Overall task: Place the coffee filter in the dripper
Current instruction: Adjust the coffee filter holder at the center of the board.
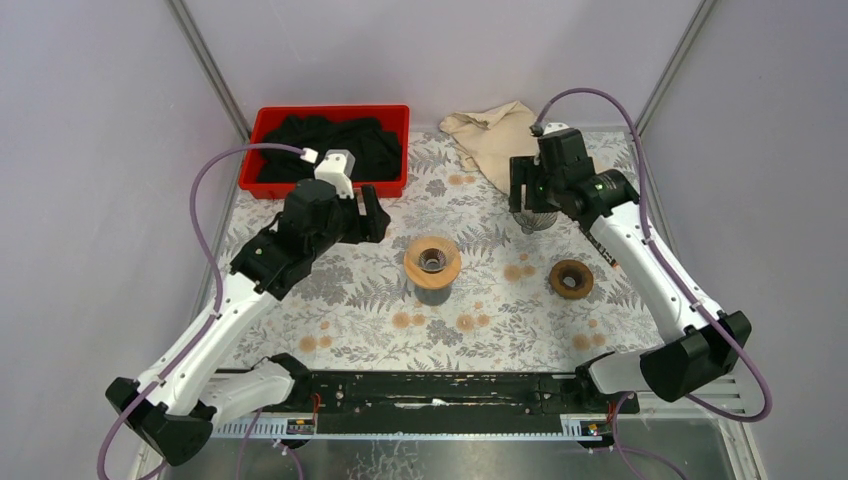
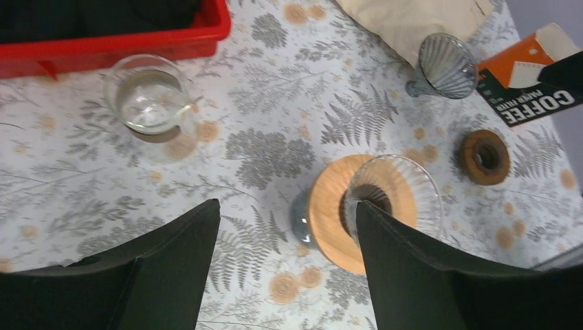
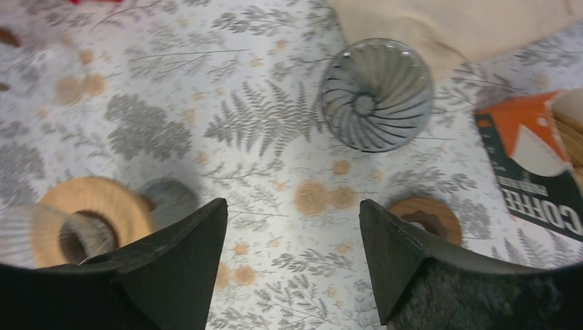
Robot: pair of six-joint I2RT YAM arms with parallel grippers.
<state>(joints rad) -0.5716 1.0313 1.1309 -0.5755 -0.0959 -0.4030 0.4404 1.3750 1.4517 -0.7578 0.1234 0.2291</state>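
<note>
Red plastic bin [image 1: 330, 110] holding black cloth [image 1: 330, 140] sits at eleven o'clock on the fern-printed table [image 1: 350, 310] in the top view, with a beige cloth [image 1: 495, 135] at one o'clock. A wood-collared glass dripper [image 1: 432, 262] stands at the centre, and a wooden ring [image 1: 571, 279] lies apart from it at four o'clock. The left gripper [image 1: 372, 215] hangs at ten o'clock of that dripper. The right gripper [image 1: 525, 195] hangs over a grey ribbed dripper [image 1: 540, 220] at two o'clock.

In the left wrist view the left gripper [image 2: 287, 206] has its jaws wide with nothing between them. Its right finger [image 2: 412, 275] covers part of the wood-collared glass dripper [image 2: 375, 199]. A clear glass cup [image 2: 148, 100] stands at ten o'clock, just beside the bin. The grey ribbed dripper [image 2: 443, 65] is at one o'clock, the filter packet [image 2: 533, 89] just beside it.

In the right wrist view the right gripper [image 3: 292, 203] is also spread wide and empty. The grey ribbed dripper [image 3: 376, 94] lies at one o'clock, its spiral ribs showing down to the centre hole. The filter packet [image 3: 533, 172] is at three o'clock. Whether a paper filter sits in the blurred wood-collared dripper at eight o'clock, I cannot tell.
</note>
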